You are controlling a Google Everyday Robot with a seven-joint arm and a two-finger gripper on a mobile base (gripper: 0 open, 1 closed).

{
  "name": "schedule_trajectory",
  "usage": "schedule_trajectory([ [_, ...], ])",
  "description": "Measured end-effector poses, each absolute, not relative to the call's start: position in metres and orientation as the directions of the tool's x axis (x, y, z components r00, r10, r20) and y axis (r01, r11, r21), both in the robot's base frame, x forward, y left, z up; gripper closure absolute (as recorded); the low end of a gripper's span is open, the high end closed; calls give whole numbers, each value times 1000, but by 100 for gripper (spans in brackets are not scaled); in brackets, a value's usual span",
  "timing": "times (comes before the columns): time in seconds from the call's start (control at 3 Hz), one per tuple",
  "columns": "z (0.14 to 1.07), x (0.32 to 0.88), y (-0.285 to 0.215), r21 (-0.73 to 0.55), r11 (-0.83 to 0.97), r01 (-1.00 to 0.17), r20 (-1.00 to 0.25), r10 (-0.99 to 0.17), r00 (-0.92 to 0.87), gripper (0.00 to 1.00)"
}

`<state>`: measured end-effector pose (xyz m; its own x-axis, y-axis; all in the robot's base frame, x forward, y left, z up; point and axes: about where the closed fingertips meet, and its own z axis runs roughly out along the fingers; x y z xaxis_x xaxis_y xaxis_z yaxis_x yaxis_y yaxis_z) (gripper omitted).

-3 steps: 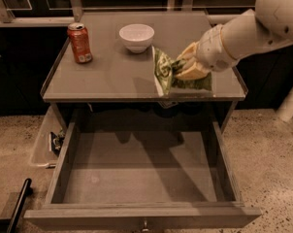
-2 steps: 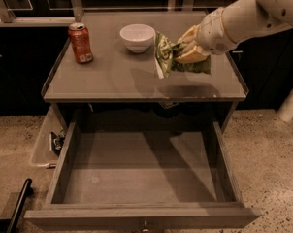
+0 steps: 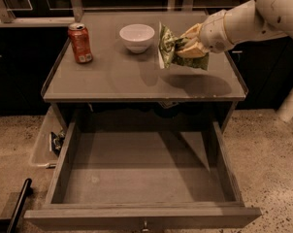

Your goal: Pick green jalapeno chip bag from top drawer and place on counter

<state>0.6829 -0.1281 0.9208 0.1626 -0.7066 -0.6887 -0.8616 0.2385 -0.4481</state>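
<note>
While the top drawer [image 3: 141,174] stands open at 6 o'clock over the speckled floor [image 3: 275,149], I see my gripper [image 3: 185,44] clamped on the green jalapeno chip bag [image 3: 165,43] above the grey counter [image 3: 117,76] at 2 o'clock. A soda can [image 3: 80,42] and a bowl [image 3: 137,37] sit at 10 and 12.

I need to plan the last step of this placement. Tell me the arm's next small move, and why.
Probably lower straight down. The gripper holds the green jalapeno chip bag in the air over the counter's right half, its shadow falling on bare surface, with the white bowl off to the left. The bag is out of the top drawer, so only set-down remains.
</note>
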Motion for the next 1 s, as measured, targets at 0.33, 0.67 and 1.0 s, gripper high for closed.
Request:
schedule_trajectory([
  [0.33, 906, 692, -139, -417, 287, -862, -714, -691, 116, 100],
  [0.67, 889, 696, -149, -372, 319, -872, -724, -687, 57, 100],
  [1.0, 875, 699, -155, -339, 336, -879, -723, -690, 15, 100],
])
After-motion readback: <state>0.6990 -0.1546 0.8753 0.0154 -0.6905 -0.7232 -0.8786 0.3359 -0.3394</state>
